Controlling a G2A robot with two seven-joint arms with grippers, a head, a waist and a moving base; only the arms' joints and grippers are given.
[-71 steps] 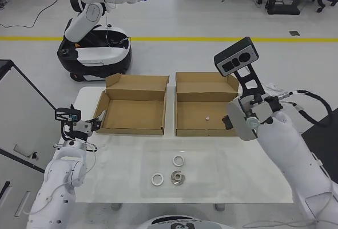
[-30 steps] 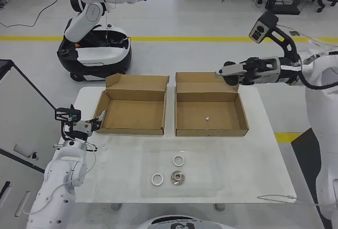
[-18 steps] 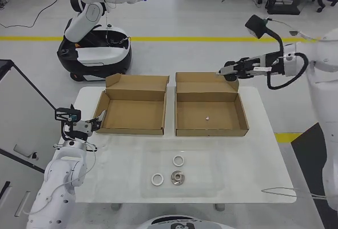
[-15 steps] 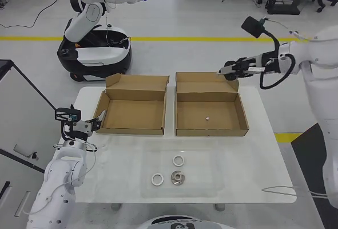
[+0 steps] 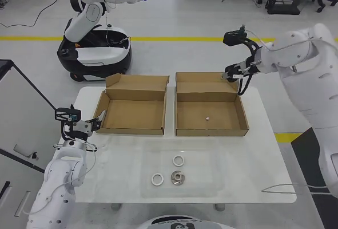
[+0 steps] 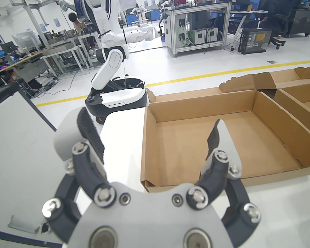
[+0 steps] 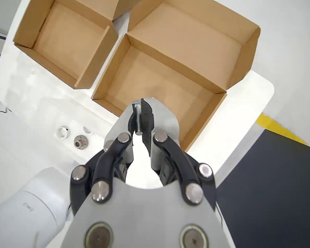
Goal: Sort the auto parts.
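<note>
The left tool (image 6: 150, 123) stays wide open and empty beside the left box (image 5: 135, 114). The right tool (image 7: 140, 103) has swung down over the far corner of the right box (image 5: 191, 114), pinching a screw (image 7: 137, 119) tight. I think the screw goes in there.

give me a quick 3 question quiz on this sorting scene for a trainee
1. True or false: the left tool is open.
2. What does the right tool hold? A: a white ring. B: a threaded screw. C: nothing.
3. How many auto parts lie on the table outside the cardboard boxes?

Key
1. True.
2. B.
3. Three: two white rings and a metal hub.
</note>
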